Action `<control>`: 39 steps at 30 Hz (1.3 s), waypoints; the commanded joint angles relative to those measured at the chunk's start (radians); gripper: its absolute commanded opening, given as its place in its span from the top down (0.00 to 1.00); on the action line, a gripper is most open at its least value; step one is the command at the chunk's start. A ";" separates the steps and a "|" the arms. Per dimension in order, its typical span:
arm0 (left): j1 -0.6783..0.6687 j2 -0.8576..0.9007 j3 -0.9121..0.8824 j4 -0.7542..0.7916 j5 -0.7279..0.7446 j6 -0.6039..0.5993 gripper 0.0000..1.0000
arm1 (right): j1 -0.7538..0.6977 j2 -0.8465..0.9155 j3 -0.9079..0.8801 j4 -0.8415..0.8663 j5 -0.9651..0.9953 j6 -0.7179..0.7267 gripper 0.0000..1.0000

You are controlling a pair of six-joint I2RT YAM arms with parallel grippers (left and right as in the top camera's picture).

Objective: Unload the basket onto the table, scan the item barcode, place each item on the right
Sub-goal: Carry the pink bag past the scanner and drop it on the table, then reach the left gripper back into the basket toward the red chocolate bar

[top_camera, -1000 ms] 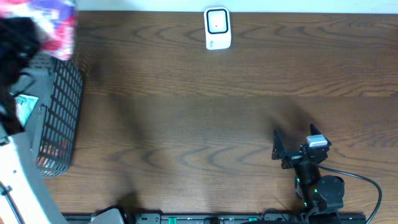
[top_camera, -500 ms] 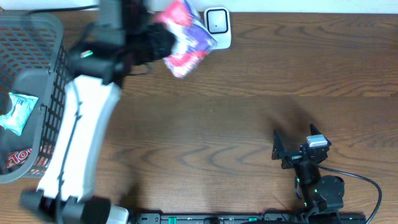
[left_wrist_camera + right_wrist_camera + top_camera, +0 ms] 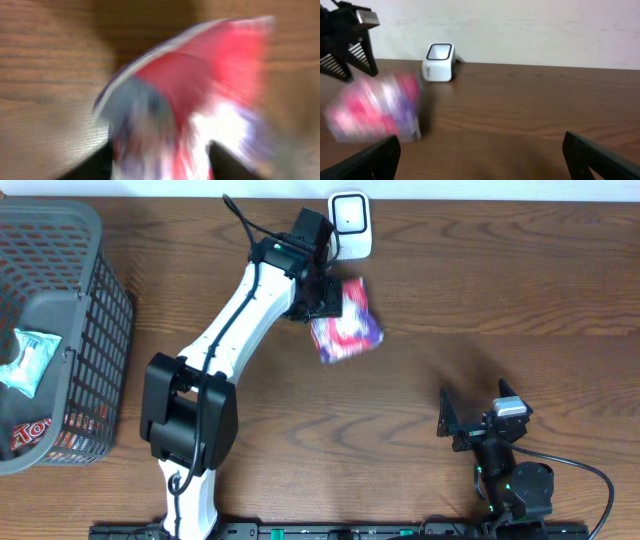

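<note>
Left gripper (image 3: 325, 305) hangs beside the small white box-shaped scanner (image 3: 350, 225), jaws opening, letting go. The blurred pink-and-purple plastic snack packet (image 3: 345, 332) is still at its fingertips, above the table. Presenting step looks finished; next likely comes release onto the table. Right gripper (image 3: 473, 415) rests wide apart, empty.

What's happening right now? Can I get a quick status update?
Right gripper open, empty. Left gripper at the pink packet, grip unclear in the blur. Packet close to the white scanner. Nothing between them.
</note>
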 commanded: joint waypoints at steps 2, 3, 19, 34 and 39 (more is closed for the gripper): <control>0.012 -0.037 0.011 -0.028 -0.010 0.016 0.12 | 0.007 -0.003 -0.002 -0.003 0.009 -0.012 0.01; 0.020 -0.048 0.019 -0.039 -0.010 0.027 0.11 | 0.007 -0.003 -0.002 -0.003 0.009 -0.012 0.01; 0.480 -0.533 0.071 0.057 -0.011 0.082 0.04 | 0.007 -0.003 -0.002 -0.003 0.010 -0.012 0.01; 1.090 -0.493 -0.038 -0.090 -0.251 0.070 0.04 | 0.007 -0.003 -0.002 -0.003 0.009 -0.012 0.01; 1.108 -0.388 -0.106 -0.169 -0.306 0.070 0.04 | 0.007 -0.003 -0.002 -0.003 0.009 -0.012 0.01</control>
